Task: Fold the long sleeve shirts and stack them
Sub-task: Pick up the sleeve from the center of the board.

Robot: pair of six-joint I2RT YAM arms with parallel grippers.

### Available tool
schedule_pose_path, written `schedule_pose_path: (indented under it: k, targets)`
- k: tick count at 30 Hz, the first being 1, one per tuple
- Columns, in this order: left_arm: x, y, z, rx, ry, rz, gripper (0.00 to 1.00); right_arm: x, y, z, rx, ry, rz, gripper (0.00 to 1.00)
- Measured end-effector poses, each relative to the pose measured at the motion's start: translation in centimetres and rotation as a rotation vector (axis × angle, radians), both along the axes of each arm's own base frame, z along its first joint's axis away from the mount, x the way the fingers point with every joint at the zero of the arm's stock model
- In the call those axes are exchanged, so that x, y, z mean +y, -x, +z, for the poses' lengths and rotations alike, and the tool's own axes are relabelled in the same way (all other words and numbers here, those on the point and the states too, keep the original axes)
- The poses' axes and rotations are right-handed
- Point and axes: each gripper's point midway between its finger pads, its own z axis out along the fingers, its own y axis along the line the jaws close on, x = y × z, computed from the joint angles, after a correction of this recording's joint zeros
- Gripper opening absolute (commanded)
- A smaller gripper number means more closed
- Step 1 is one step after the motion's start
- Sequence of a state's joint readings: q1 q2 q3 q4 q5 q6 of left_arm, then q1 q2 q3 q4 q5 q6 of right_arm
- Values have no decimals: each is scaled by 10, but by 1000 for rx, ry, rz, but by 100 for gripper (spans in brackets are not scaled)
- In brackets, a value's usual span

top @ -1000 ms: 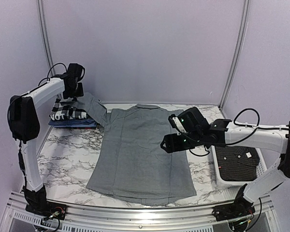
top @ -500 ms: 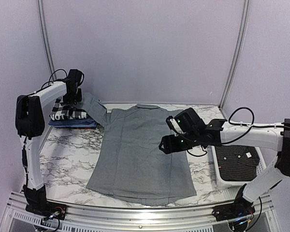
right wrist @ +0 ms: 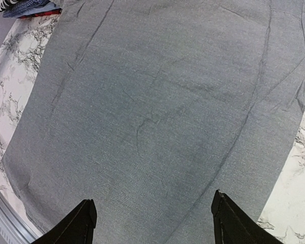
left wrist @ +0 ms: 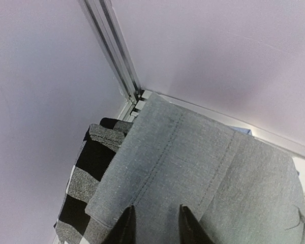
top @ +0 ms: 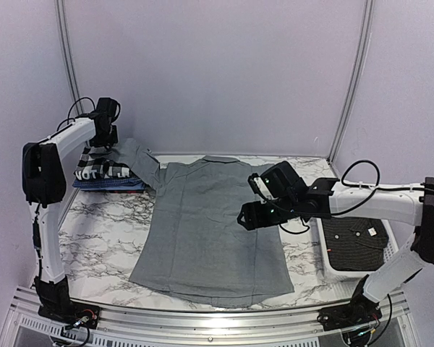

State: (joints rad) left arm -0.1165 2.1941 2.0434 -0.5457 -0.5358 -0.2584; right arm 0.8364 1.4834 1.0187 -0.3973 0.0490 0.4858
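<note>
The grey shirt (top: 210, 231) lies spread flat on the tabletop (top: 101, 224) at centre frame, one sleeve (left wrist: 193, 162) reaching upper left over the checked shirt (left wrist: 91, 165). The left jaws sit at that sleeve's end, narrowly parted; a pinch cannot be told. The right jaws hang spread wide above the shirt's body.

marble table (top: 101, 231) carries grey shirt (top: 210, 231), folded stack (top: 101, 174), white basket (top: 340, 272)

A lab booth. Plain walls (top: 217, 72), with metal posts (top: 353, 79) at 11 and 1 o'clock, enclose a marbled counter (top: 105, 231).
</note>
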Motion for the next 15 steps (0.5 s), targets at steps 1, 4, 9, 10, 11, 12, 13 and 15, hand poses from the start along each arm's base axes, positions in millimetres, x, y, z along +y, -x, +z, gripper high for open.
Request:
schedule_pose_path:
  k: [1, 4, 9, 10, 11, 12, 13, 15]
  targets:
    - [1, 0, 1, -5, 3, 6, 18, 0, 0, 0, 0, 0, 0, 74]
    - [5, -1, 3, -8, -4, 10, 32, 0, 0, 0, 0, 0, 0, 74]
    - [2, -1, 2, 1, 3, -12, 43, 0, 0, 0, 0, 0, 0, 74]
    - [1, -2, 1, 2, 5, -17, 44, 0, 0, 0, 0, 0, 0, 74]
    - [1, -2, 1, 4, 7, -20, 46, 0, 0, 0, 0, 0, 0, 74]
    - [0, -2, 1, 5, 8, -24, 47, 0, 0, 0, 0, 0, 0, 74]
    - [0, -2, 1, 5, 9, -25, 48, 0, 0, 0, 0, 0, 0, 74]
    - [0, -1, -1, 9, 8, -27, 51, 0, 0, -1, 1, 1, 1, 74]
